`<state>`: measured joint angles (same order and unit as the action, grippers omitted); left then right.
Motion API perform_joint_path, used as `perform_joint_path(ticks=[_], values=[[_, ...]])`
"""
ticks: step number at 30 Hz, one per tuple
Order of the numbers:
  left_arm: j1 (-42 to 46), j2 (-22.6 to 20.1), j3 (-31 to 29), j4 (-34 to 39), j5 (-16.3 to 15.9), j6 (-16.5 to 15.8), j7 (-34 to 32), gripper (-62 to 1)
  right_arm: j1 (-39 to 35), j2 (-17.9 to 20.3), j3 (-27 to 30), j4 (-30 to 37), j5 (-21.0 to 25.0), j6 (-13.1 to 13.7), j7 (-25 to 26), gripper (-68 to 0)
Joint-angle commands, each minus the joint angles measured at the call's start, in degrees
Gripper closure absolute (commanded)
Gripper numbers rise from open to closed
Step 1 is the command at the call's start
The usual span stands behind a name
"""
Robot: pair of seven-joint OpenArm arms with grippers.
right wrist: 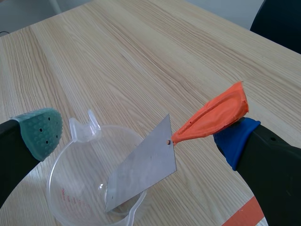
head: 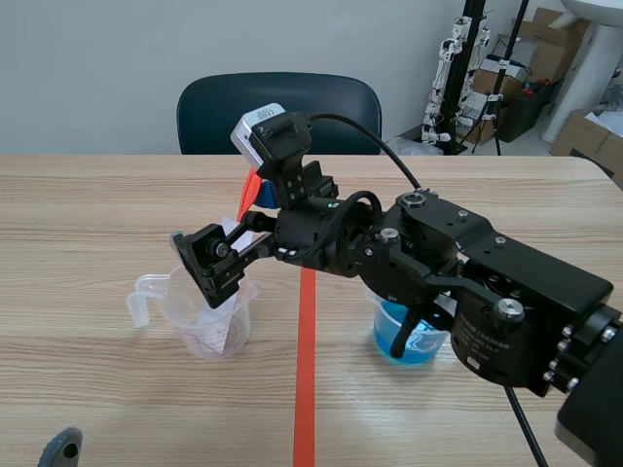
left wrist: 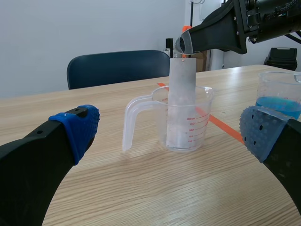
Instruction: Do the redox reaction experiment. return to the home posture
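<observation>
A clear measuring cup stands left of the orange tape line. A grey metal strip leans inside it. An orange tag hangs from the strip's top corner and lies against one fingertip of my right gripper. That gripper hovers over the cup, open, with the strip between its spread fingers. A beaker of blue liquid sits under the right arm. My left gripper is open, low, facing the cup.
A dark blue chair stands behind the far table edge. Boxes and a stand fill the back right corner of the room. The right arm spans the table's middle above the tape line.
</observation>
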<state>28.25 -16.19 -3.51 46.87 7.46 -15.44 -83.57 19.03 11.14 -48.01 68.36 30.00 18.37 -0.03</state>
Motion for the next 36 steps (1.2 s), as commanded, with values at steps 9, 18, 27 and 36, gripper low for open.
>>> perform_joint_path(ticks=[9,18,27,36], values=[[0.31,0.13,-0.11,0.55,-0.55,-0.11,-0.59,-62.3,1.29,-0.04,0.44,0.79,0.22,0.04,2.69,-67.9],[1.66,-1.55,-0.13,0.55,-3.91,-0.31,-4.22,-62.3,3.96,0.00,1.01,3.69,-2.78,0.02,2.16,-67.9],[3.80,-5.57,-0.70,0.57,-13.03,1.88,-4.87,-62.3,3.96,1.18,7.52,16.48,-4.31,0.04,0.02,-67.9],[6.69,-14.05,-0.70,6.23,-13.90,2.43,1.68,-62.3,-0.79,7.93,14.78,32.09,-8.79,-4.42,-2.36,-67.9]])
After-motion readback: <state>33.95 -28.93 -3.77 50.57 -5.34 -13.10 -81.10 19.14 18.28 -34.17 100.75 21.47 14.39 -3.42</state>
